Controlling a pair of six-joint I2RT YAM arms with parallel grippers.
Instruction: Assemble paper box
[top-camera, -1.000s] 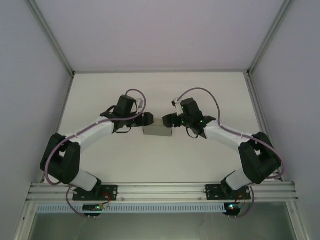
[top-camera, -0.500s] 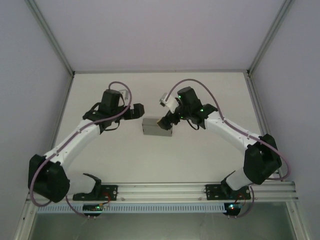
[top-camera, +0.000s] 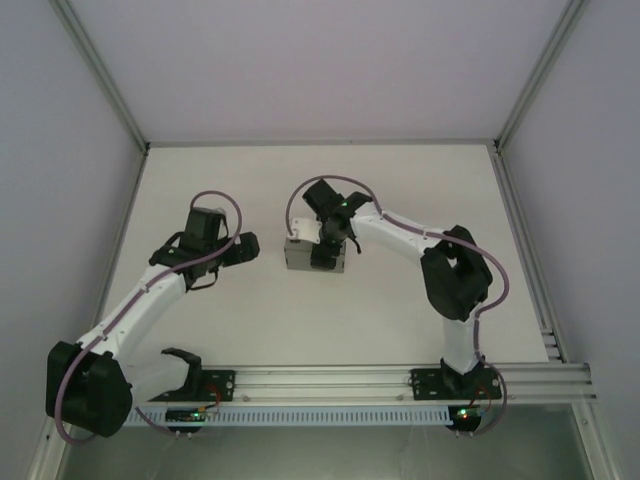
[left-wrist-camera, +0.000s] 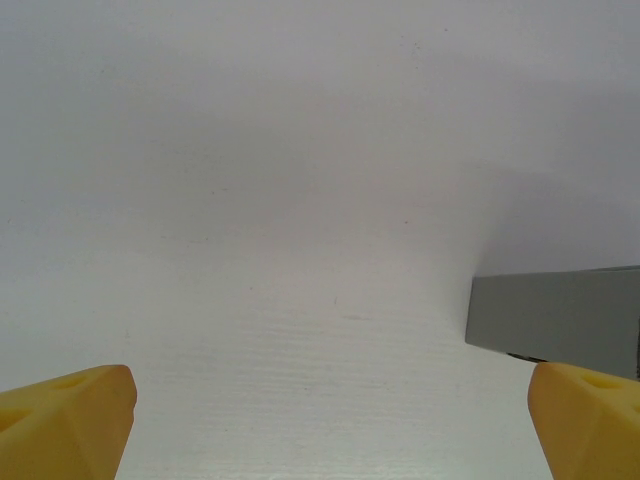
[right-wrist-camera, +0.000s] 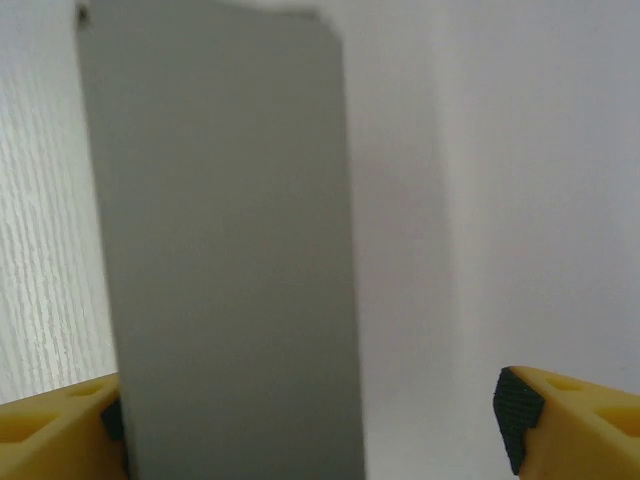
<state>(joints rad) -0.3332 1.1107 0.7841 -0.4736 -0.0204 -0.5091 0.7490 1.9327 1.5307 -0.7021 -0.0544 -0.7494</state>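
The paper box (top-camera: 298, 256) is a small closed grey cardboard box lying on the white table. My right gripper (top-camera: 329, 250) hangs over the box's right part, pointing down. In the right wrist view the box (right-wrist-camera: 220, 250) lies between the jaws, close against the left finger (right-wrist-camera: 55, 430), with a wide gap to the right finger (right-wrist-camera: 570, 420); the gripper (right-wrist-camera: 310, 430) is open. My left gripper (top-camera: 246, 249) stands open a short way left of the box, holding nothing. The left wrist view has the box's end (left-wrist-camera: 555, 320) at the right, just above the right fingertip (left-wrist-camera: 590, 415).
The white table (top-camera: 330, 320) is walled by pale panels on the left, back and right, with metal frame rails (top-camera: 520, 85) at the corners. Both arm bases sit on the aluminium rail (top-camera: 320, 382) at the near edge.
The left gripper let go of the box's left end and drew back to the left. The right arm swung in from the right side and now stands over the box.
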